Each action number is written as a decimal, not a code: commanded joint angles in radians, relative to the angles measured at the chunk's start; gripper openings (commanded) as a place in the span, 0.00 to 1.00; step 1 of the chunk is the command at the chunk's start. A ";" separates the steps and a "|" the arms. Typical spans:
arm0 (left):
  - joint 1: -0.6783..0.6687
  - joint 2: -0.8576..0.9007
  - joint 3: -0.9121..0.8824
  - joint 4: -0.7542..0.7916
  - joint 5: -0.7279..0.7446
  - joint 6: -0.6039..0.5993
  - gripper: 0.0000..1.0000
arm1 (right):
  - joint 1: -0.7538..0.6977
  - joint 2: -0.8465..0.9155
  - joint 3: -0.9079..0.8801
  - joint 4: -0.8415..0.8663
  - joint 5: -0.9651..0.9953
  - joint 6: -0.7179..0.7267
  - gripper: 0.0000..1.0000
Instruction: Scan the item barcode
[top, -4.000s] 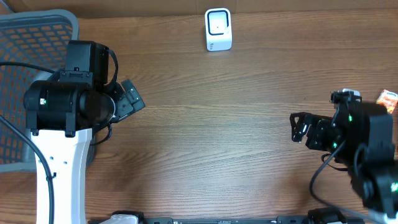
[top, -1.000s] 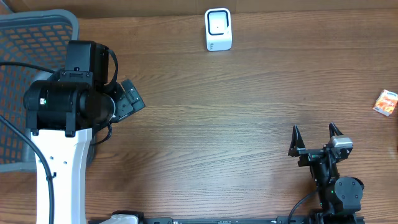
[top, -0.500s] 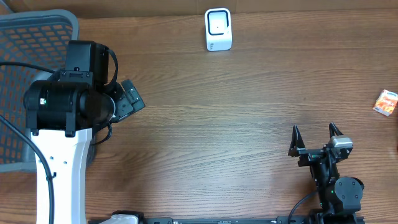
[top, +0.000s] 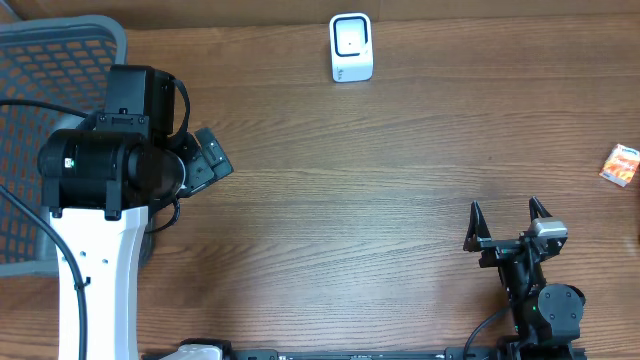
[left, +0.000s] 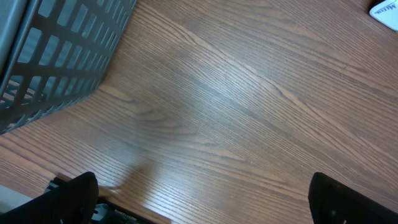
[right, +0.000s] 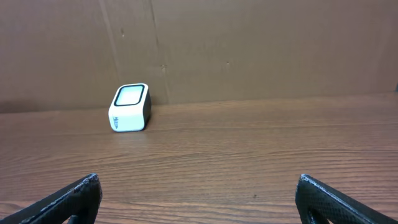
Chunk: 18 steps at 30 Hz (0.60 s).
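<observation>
The small orange item (top: 621, 164) is lying at the right edge of the bench (top: 350, 200), well apart from the white scanner (top: 351, 46), which is standing at the far edge. The right hand (top: 504, 212) is sitting near the front edge, facing the scanner, its fingers spread wide and grasping nothing. The left hand (left: 202, 193) is hanging just beside the grey basket (top: 40, 120), likewise released and empty.

The scanner (top: 351, 47) is a small white box with a dark-framed pale window. It stands upright at the far middle edge of the wooden counter (top: 380, 200). The item (top: 621, 165), a small orange and white packet, lies flat and a little turned at the counter's right edge, well apart from the scanner.
</observation>
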 joint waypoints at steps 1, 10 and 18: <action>0.005 0.001 -0.003 0.001 -0.013 -0.021 1.00 | -0.003 -0.011 -0.010 0.005 0.021 -0.006 1.00; 0.005 0.001 -0.003 0.001 -0.013 -0.020 0.99 | -0.004 -0.011 -0.010 0.004 0.020 -0.065 1.00; 0.005 0.001 -0.003 0.001 -0.013 -0.021 1.00 | -0.003 -0.011 -0.010 0.004 0.019 -0.080 1.00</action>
